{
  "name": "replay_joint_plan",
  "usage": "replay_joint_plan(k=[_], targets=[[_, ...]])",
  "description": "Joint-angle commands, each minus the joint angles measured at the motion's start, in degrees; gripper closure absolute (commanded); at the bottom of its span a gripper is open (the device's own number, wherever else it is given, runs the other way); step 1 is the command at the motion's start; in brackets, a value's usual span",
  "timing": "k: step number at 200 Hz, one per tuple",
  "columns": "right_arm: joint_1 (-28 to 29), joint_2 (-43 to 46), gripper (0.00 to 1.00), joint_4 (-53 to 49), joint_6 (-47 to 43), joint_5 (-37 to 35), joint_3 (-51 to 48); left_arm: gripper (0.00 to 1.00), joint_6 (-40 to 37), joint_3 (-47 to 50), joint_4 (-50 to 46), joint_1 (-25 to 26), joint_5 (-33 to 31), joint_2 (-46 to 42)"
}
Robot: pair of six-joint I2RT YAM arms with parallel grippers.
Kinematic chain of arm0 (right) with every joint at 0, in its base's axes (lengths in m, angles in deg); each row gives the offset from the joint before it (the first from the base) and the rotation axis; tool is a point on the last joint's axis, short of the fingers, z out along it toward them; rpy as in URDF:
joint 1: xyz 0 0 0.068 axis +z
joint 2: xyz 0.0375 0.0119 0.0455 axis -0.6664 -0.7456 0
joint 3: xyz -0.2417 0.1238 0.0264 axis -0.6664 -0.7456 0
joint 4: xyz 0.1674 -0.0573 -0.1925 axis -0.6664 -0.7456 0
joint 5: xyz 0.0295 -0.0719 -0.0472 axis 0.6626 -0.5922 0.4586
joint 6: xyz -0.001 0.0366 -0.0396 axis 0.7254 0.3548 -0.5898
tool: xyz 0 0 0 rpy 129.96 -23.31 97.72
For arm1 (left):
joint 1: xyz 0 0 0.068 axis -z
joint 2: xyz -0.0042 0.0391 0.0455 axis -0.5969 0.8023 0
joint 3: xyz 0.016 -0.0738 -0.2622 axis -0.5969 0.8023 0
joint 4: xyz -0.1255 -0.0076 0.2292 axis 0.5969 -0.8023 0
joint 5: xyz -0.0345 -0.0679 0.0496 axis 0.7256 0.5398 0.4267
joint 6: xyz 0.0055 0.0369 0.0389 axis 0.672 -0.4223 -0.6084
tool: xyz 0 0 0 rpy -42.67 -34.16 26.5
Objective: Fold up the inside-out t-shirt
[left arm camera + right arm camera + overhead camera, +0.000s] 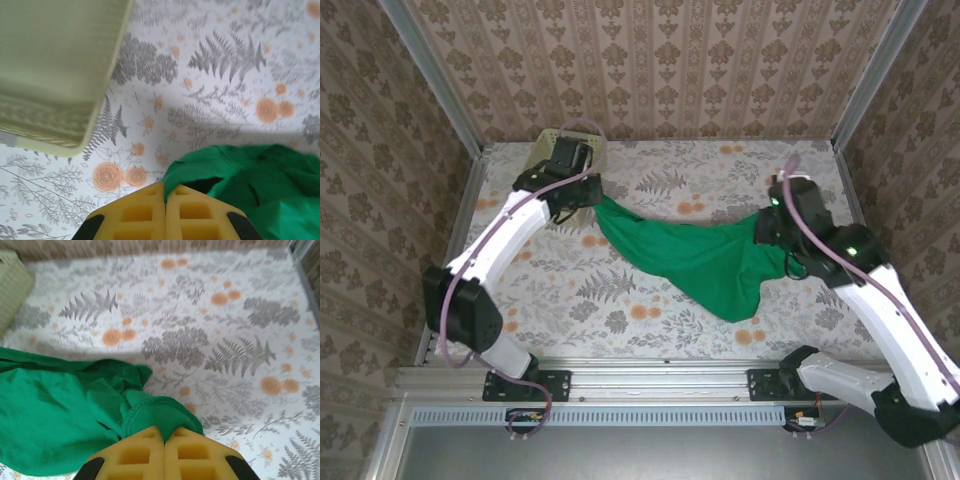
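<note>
Tabletop with a white floral-print cover (650, 310) carries a bright green cloth t-shirt (690, 255), stretched left to right across its middle and sagging toward the near edge. Pale yellow-green plastic lattice basket (55, 65) sits far left. Yellow-padded left gripper (165, 192) and right gripper (164, 435) each pinch a shirt edge, jaws clenched.

Staged lab booth: aluminium frame (650, 375), wallpapered panels (650, 60), floral-patterned tabletop (620, 300).
</note>
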Motion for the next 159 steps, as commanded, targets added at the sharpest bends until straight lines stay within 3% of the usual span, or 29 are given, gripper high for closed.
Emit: replay_joint_plan(k=[1, 60, 78, 99, 119, 133, 159], targets=[[-0.3, -3.0, 1.00, 4.3, 2.6, 2.6, -0.2, 1.00, -1.8, -10.7, -1.2, 0.2, 2.5, 1.1], [-0.3, -12.0, 1.00, 9.0, 6.6, 8.0, 2.0, 1.00, -3.3, -30.7, -3.0, 0.3, 2.7, 14.8], [-0.2, -12.5, 1.00, 11.0, 8.1, 10.3, 0.5, 0.88, -2.9, -33.9, -7.1, -0.2, 3.2, 18.7], [-0.2, -12.0, 1.00, 12.7, 10.0, 12.3, -2.6, 0.53, -4.6, -34.4, -12.5, 0.5, 3.2, 20.2], [-0.2, -11.6, 1.00, 13.8, 11.2, 14.1, -4.9, 0.36, -5.4, -26.4, -11.4, 4.2, 1.2, 14.9], [-0.2, -11.2, 1.00, 13.6, 12.4, 15.1, -5.2, 0.26, -5.1, -15.2, -3.3, 7.3, 1.8, 7.0], [-0.2, -8.0, 1.00, 15.6, 16.7, 17.8, -6.3, 0.17, -3.8, 5.6, 13.7, 15.5, 1.8, -7.5]])
